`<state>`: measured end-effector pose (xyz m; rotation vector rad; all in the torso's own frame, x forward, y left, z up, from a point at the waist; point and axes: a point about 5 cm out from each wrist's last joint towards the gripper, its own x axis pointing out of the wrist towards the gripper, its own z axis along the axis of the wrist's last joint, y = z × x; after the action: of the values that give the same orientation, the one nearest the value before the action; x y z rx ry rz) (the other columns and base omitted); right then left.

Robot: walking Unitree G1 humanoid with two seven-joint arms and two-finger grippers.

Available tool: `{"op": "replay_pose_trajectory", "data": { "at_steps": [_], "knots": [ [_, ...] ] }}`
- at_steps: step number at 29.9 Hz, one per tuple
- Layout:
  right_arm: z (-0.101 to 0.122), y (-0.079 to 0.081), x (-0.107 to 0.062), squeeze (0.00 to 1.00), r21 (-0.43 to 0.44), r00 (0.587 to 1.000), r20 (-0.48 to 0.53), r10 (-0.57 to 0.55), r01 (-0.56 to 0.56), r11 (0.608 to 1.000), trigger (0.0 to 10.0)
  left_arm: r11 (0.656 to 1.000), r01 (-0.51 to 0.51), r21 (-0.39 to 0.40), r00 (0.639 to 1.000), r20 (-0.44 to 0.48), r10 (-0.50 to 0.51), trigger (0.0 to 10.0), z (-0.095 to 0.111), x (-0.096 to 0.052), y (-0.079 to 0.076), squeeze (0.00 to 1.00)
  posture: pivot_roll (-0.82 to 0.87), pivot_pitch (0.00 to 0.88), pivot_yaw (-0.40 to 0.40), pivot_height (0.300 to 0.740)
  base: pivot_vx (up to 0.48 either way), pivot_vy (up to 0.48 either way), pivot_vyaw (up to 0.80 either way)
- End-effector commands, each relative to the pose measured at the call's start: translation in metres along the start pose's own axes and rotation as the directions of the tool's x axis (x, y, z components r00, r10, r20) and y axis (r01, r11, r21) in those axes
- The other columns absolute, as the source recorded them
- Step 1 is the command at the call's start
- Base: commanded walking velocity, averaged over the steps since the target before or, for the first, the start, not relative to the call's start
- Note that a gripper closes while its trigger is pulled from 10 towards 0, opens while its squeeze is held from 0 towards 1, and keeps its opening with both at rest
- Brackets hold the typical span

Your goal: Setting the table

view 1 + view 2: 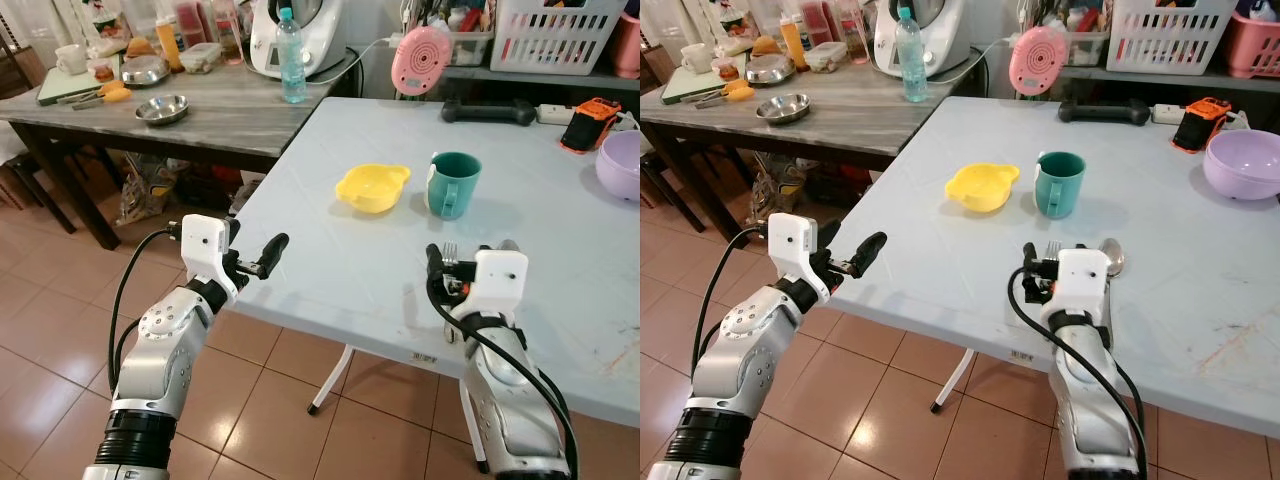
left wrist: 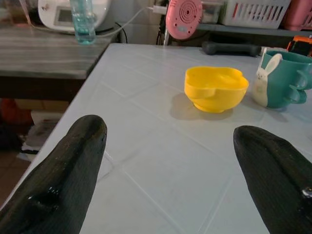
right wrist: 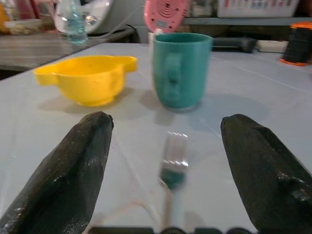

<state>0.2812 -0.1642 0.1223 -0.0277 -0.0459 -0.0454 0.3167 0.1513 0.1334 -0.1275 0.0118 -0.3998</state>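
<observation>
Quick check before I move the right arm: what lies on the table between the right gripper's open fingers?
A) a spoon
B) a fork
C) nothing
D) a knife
B: the right wrist view shows a fork lying on the table between the open fingers of the right gripper, tines pointing toward the teal mug.

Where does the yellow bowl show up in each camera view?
Left eye: yellow bowl at table centre, left of the teal mug.
Right eye: bowl centre, left of the mug.
Left wrist: bowl beyond the open left pincer.
Right wrist: bowl beyond the open right pincer.
Shared landmark: the mug.
</observation>
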Motion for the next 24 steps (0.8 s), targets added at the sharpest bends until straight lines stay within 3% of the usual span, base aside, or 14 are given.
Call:
{"op": "replay_pose_trajectory", "data": {
  "at_steps": [1, 9, 24],
  "knots": [
    [0.0066, 0.0026, -0.0034, 1.00, -0.006, 1.000, 0.016, 0.015, -0.015, 1.000, 10.0, 1.000, -0.018, 0.009, 1.000, 0.007, 0.018, 10.0, 0.0002, 0.0020, 0.0015, 0.00, -0.04, 0.012, 0.097, 0.740, 0.000, 0.000, -0.76],
    [0.0094, 0.0053, -0.0082, 1.00, -0.021, 0.999, 0.020, 0.030, -0.030, 0.999, 10.0, 1.000, -0.008, 0.000, 1.000, 0.026, 0.008, 10.0, 0.0009, 0.0086, -0.0050, 0.00, -0.06, 0.015, 0.101, 0.740, 0.000, 0.000, -0.76],
    [0.0134, 0.0106, -0.0094, 1.00, -0.040, 0.997, 0.027, 0.070, -0.069, 0.997, 10.0, 0.999, 0.013, -0.035, 0.999, 0.046, -0.012, 10.0, -0.0001, 0.0078, -0.0082, 0.00, -0.06, 0.018, 0.091, 0.740, 0.032, 0.000, 0.00]
  ]
}}
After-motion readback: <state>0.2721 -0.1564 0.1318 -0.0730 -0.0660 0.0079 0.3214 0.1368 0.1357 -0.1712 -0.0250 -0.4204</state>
